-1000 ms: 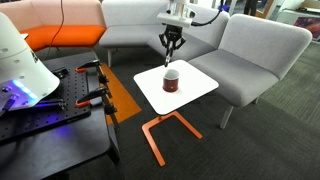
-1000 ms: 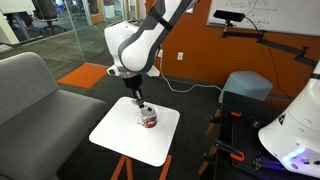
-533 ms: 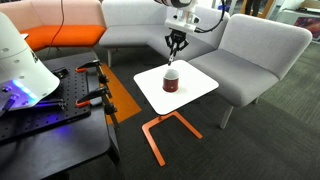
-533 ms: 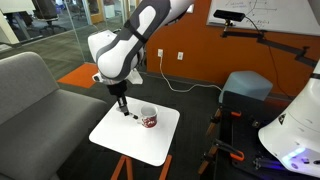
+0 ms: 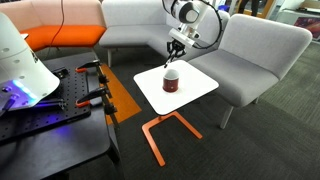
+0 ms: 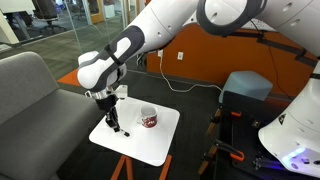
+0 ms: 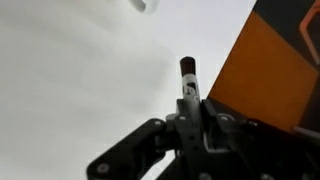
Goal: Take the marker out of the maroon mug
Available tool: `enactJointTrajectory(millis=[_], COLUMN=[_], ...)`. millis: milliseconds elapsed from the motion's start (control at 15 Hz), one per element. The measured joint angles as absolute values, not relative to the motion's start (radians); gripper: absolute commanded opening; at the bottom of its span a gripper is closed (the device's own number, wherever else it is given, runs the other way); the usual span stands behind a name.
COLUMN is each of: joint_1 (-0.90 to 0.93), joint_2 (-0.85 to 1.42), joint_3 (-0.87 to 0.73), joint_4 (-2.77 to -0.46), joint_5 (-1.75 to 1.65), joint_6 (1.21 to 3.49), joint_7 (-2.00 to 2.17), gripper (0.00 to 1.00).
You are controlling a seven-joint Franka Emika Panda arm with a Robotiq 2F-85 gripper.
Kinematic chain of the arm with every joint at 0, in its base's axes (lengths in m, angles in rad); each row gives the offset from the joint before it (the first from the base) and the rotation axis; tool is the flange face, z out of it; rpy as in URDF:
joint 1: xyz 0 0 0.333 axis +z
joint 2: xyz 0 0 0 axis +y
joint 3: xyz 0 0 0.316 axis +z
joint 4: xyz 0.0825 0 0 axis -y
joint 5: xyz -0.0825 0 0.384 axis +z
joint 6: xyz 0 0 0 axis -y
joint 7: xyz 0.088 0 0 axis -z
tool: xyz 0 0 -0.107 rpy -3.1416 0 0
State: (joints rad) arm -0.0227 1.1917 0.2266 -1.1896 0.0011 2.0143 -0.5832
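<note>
One slim pale marker (image 7: pixel 187 84), dark-tipped, in the gripper (image 7: pixel 186 116)

1. Both exterior views are evenly lit by soft indoor light, and the picture is sharp.
2. The worktop (image 5: pixel 195 88) glares white, with only faint shadows.
3. The wrist view is blurry: hand (image 7: pixel 186 108) and marker (image 7: pixel 186 72) look smeared, and the upper left is washed out.

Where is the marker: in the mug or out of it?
Out. The hand grips the marker above the table, apart from the mug.
</note>
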Motion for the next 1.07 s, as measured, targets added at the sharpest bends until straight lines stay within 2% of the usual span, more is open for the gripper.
enactJointTrajectory(millis=[467,533,667,1067], joint_1=[-0.022,-0.020,-0.016,0.001], joint_2=[1.421,1.453,1.471,1.475], joint_3=[0.216,0.216,0.210,0.160], joint_4=[-0.836,-0.784,-0.752,-0.737], joint_5=[0.034,0.042,0.044,0.044], joint_6=[1.887,1.870,1.859,1.859], joint_7=[-0.477,-0.461,-0.437,-0.400], gripper=[0.05,0.45,0.53,0.97])
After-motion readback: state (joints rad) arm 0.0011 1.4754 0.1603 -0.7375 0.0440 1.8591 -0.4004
